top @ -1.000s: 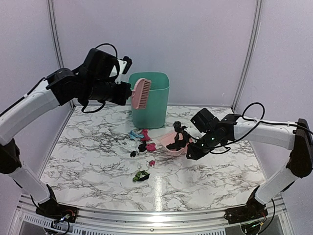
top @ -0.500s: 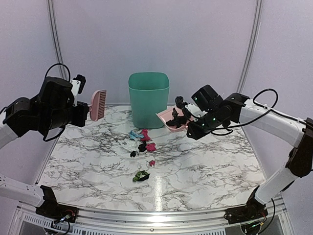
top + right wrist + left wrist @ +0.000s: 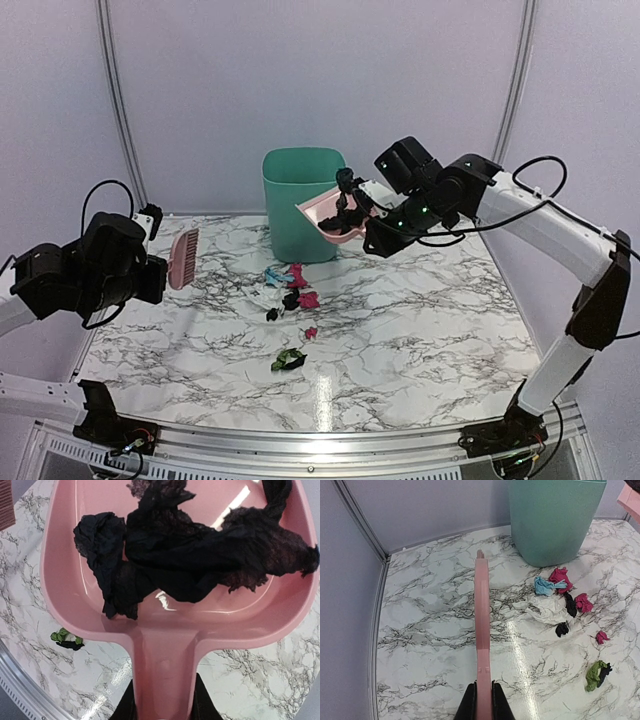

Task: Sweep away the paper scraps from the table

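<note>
From above, the right pincer [image 3: 372,228] is closed on the handle of a pink dustpan [image 3: 332,215]. It holds the pan raised off the table [image 3: 430,330], just beside the right rim of the green bin [image 3: 298,205], with the pan's mouth pointing towards the bin. Dark scraps sit in the pan. The left pincer [image 3: 163,274] hangs over the far left of the table, shut on a pink brush [image 3: 184,257] and well apart from the litter. The loose paper scraps [image 3: 291,290] lie in front of the bin, with a pink bit and a green-and-black one nearer the front edge.

The left wrist view shows the brush [image 3: 481,625] edge-on, its stem clamped tight between the fingers, which leave no gap around it. To its right lie a blue scrap [image 3: 543,586], magenta ones, black ones, a small pink one and a green wad [image 3: 596,673], all resting on the marble near the bin [image 3: 555,520].

The right wrist view looks down into the dustpan [image 3: 59,560]. The fingers pinch its handle from both sides, parted only as far as the handle's width. A heap of black scraps [image 3: 200,550] fills the bowl. Below the pan is marble, with the green bit [image 3: 65,637] showing past its edge.

As for progress, one load appears to be gathered and ready for tipping, but it is not yet in the bin. Most of the coloured scraps are left to sweep, so the job seems less than half done.
</note>
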Action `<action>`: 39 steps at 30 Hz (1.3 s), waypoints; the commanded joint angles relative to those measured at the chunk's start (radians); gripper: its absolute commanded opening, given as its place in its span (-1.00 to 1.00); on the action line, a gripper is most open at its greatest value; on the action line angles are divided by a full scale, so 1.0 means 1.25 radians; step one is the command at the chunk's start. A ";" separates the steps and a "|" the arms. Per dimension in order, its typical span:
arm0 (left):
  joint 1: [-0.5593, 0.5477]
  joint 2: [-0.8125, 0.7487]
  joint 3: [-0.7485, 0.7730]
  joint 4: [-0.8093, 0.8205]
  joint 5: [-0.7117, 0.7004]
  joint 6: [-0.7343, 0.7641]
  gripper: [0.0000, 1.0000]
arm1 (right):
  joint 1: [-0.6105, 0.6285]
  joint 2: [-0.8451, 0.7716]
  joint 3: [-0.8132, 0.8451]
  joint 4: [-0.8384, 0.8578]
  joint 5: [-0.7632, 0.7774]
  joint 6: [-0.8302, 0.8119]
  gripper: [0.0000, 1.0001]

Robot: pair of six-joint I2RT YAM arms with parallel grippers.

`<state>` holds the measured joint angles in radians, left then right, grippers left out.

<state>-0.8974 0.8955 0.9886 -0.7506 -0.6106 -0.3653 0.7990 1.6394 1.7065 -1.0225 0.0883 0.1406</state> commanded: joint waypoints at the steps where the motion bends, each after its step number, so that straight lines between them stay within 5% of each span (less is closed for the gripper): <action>1: 0.003 -0.036 -0.039 -0.005 -0.007 -0.026 -1.00 | 0.007 0.051 0.112 -0.052 -0.021 -0.022 -1.00; 16: 0.002 -0.127 -0.124 0.049 0.001 -0.040 -1.00 | -0.044 0.291 0.434 0.014 -0.240 0.027 -1.00; 39: 0.002 -0.107 -0.128 0.054 0.004 -0.035 -1.00 | -0.137 0.437 0.461 0.503 -0.611 0.330 -1.00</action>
<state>-0.8974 0.7609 0.8337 -0.7078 -0.6018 -0.4118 0.6548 2.1647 2.2612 -0.6052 -0.5591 0.4156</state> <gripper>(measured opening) 0.048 0.182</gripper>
